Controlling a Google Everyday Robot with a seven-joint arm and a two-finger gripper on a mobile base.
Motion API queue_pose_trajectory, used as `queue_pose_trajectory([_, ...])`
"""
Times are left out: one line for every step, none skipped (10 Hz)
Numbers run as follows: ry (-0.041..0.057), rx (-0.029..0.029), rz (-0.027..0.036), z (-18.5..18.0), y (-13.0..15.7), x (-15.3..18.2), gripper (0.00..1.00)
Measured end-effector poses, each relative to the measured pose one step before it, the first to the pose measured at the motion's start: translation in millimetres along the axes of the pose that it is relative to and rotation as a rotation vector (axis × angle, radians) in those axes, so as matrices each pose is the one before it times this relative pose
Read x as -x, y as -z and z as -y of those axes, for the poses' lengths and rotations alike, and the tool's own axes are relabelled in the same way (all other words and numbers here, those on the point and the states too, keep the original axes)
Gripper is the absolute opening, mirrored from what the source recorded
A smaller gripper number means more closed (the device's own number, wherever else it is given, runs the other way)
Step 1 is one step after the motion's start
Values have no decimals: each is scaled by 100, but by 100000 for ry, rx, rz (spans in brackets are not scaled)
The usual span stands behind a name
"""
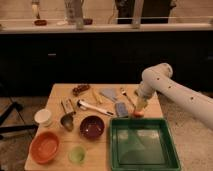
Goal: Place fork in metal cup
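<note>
The fork [126, 96] lies on the wooden table [57, 95], silvery tines toward the back and thin handle slanting to the front right. My gripper [140, 104] hangs from the white arm [156, 80] just right of the fork's handle end, well above the table. It looks open, with nothing between its fingers. The metal cup [67, 121], small and dull grey, stands at the table's left between a white cup [43, 117] and a dark red bowl [92, 126].
A green tray [116, 150] fills the front right corner. A small orange thing [138, 114] lies just below the gripper, with a grey-blue pad [121, 109] beside it. A white-handled utensil [93, 106], a yellow utensil [96, 96], an orange bowl [45, 146] and a pale green cup [76, 154] are also on the table.
</note>
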Motion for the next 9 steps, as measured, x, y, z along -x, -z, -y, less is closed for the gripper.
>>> queue_pose_trajectory([3417,-286,1836,272,-257,302,80])
queue_pose_trajectory([3721,-182,1521,288,-383,146,80])
queue_pose_trajectory([3139,39,1009,280,-393,154,80])
queue_pose_trajectory([3941,682,1050,376,-704,389,80])
queue_pose_trajectory([3691,1475,383,307,-831,340,80])
queue_pose_trajectory([2099,958,77,239,-498,496,80])
queue_pose_trajectory([141,197,485,16,-14,261,80])
queue_pose_trajectory([11,-189,-607,11,12,-275,80])
queue_pose_trajectory([-359,-112,-99,-56,83,-244,80])
